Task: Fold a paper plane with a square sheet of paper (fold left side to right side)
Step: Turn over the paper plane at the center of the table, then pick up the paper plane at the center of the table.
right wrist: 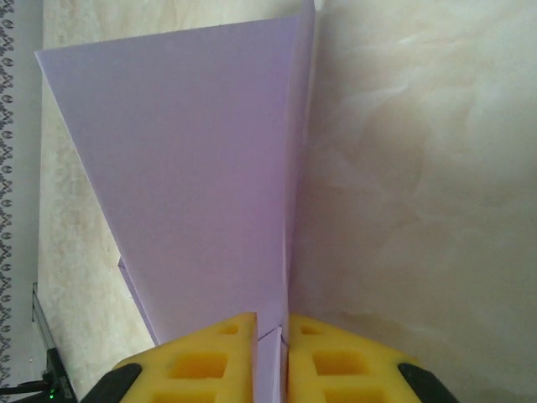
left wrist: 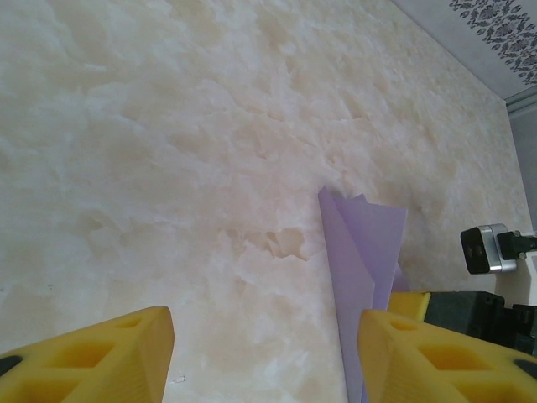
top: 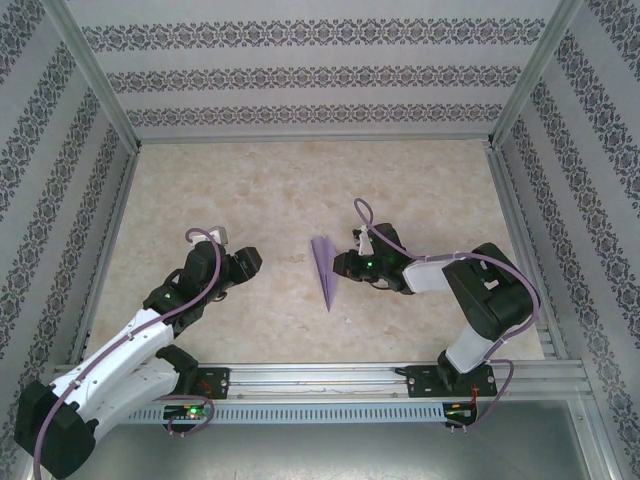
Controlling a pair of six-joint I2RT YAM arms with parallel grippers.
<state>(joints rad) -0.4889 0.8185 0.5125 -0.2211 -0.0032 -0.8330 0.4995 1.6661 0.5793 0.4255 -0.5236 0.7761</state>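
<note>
Top external view: two arms on a marbled beige surface (top: 250, 190), with one lilac paper plane (top: 325, 272) lying near its middle, point toward the near rail, between the two end effectors. The right end effector (top: 342, 265) sits at the plane's right edge; the left end effector (top: 250, 262) is well apart from it on the left. Right wrist view, showing what the top view cannot resolve: the right end effector (right wrist: 272, 353) is narrow, its two yellow fingers (right wrist: 201, 365) slightly apart around a raised fold of the paper plane (right wrist: 193, 168), whose broad lilac face spreads away to the left of the crease. Left wrist view: the left end effector (left wrist: 264, 353) stands wide with only bare surface between its fingers; the paper plane (left wrist: 361, 252) rises beyond its right-hand finger, beside a yellow finger (left wrist: 409, 302) of the other arm. Count: one plane, two arms, two end effectors.
</note>
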